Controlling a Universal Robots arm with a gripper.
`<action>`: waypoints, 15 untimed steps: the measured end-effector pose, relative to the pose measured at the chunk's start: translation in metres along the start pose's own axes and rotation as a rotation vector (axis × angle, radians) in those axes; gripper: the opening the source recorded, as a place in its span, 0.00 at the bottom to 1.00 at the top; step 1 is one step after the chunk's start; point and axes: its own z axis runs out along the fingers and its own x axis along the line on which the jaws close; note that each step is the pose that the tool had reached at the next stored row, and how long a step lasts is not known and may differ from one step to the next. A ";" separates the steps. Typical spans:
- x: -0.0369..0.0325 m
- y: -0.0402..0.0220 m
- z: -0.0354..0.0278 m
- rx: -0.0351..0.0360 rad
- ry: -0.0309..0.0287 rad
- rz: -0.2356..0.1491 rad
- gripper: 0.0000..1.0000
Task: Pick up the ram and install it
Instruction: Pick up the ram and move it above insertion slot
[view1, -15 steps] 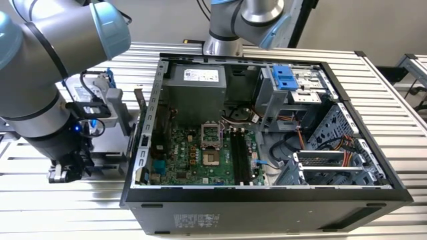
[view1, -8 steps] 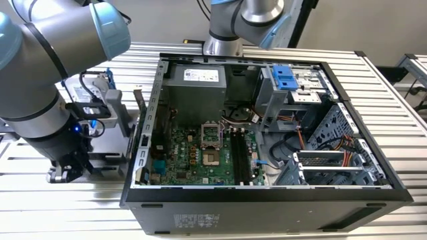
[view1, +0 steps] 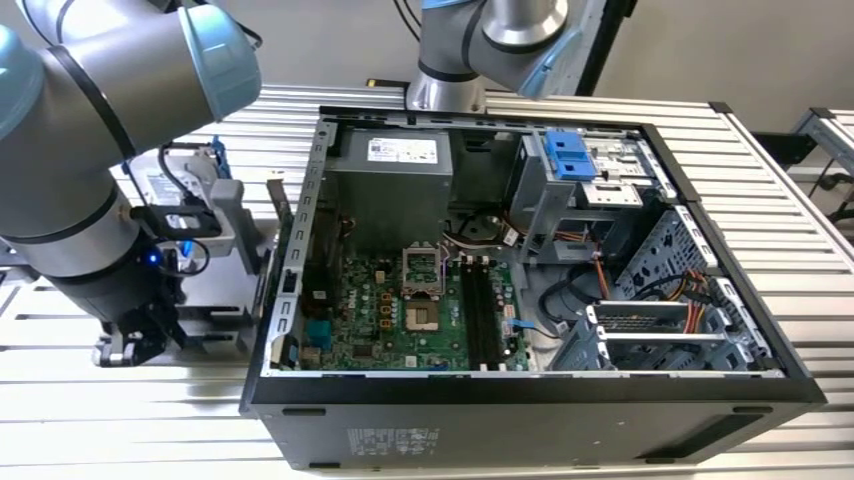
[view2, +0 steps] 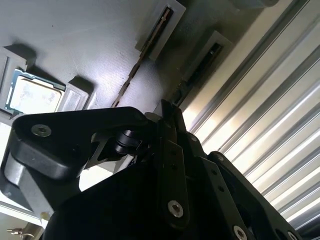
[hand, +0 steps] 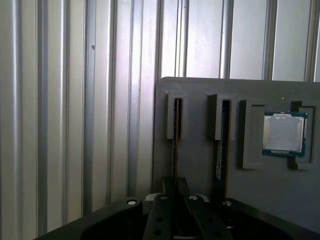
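The tool (hand: 176, 184) meets the ram (hand: 176, 150) in its tray (hand: 197, 160); gripped or not, I cannot tell. A skewed hold could jam it.

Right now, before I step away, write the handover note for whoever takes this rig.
The tool is down at the gray holder, lined up with the ram that stands farther from the CPU. Whether it has clamped cannot be told.
The ram stands on edge in its holder slot, with a second stick beside it.
Done: tool brought to the ram, nothing more.
Left: ram not yet lifted out and not yet installed in the memory slots of the open computer case.
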 end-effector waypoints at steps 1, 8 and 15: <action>0.0001 0.0000 0.0000 0.0000 0.0000 0.000 0.00; 0.0005 0.0001 -0.0014 -0.0001 0.0002 0.000 0.00; 0.0001 0.0000 -0.0115 0.0000 0.0001 0.000 0.00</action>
